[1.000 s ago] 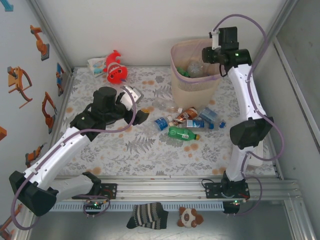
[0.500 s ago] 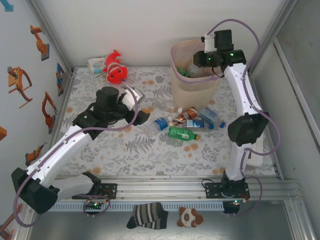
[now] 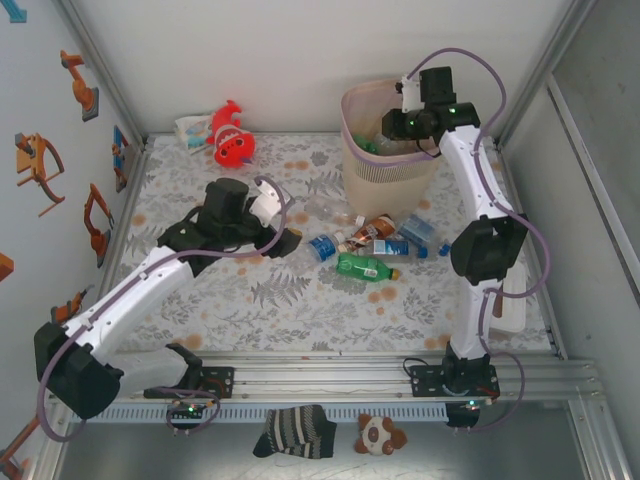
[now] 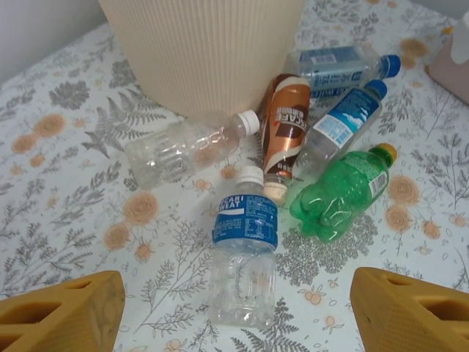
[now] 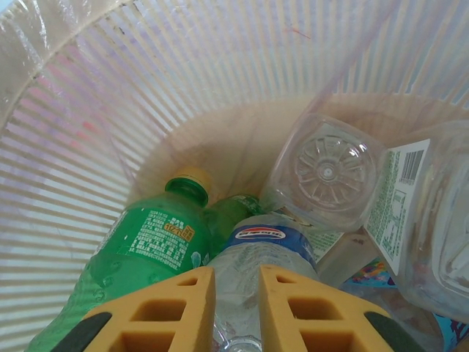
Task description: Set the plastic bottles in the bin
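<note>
The right gripper [image 5: 236, 293] hangs over the mouth of the bin [image 5: 110, 95], at the upper right of the top view. Its yellow fingers [image 5: 176, 315] are drawn together to a slit with nothing clamped between them. It points down at a slant, and I judge it has no load to give. Under it lie the binned bottles [image 5: 146, 242]: a green one, a blue-labelled clear one and a clear one base up, piled against the ribbed wall. The left gripper [image 4: 234, 293] hovers well above the table [image 4: 66, 183], left of centre in the top view. Its jaws stand apart, one finger in each lower corner of its wrist view. They line up on a blue-label bottle [image 4: 244, 257] lying with its cap pointing away, and the wide stance fits that bottle's girth, so I take it for the next pick. Past it, toward the top of that frame, lie a clear bottle [image 4: 183, 150] just beside the bin's foot, a brown bottle [image 4: 282, 128], a green bottle [image 4: 341, 194] and two blue-capped bottles [image 4: 341, 125]. All are close to the bin, so each carry should be short. Six bottles lie in that cluster, so the job looks partly done.
</note>
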You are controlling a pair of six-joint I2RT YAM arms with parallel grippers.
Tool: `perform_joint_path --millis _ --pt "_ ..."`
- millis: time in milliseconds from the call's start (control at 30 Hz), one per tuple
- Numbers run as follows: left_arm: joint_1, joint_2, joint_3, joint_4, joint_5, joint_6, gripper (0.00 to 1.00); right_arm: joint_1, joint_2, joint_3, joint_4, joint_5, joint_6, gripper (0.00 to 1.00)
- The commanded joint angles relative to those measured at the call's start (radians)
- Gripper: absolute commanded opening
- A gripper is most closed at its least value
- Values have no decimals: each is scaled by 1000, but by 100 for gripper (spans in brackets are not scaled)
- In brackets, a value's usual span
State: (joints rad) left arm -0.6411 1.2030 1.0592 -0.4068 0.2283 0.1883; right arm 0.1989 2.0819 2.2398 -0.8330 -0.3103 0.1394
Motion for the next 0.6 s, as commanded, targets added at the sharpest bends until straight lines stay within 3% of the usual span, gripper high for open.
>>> perform_joint_path --millis 0,567 --pt "0 31 -6 -18 26 -16 79 5 -19 -22 -106 46 12 22" --pt "-18 320 138 -118 55 35 80 5 -377 -145 -126 120 -17 25"
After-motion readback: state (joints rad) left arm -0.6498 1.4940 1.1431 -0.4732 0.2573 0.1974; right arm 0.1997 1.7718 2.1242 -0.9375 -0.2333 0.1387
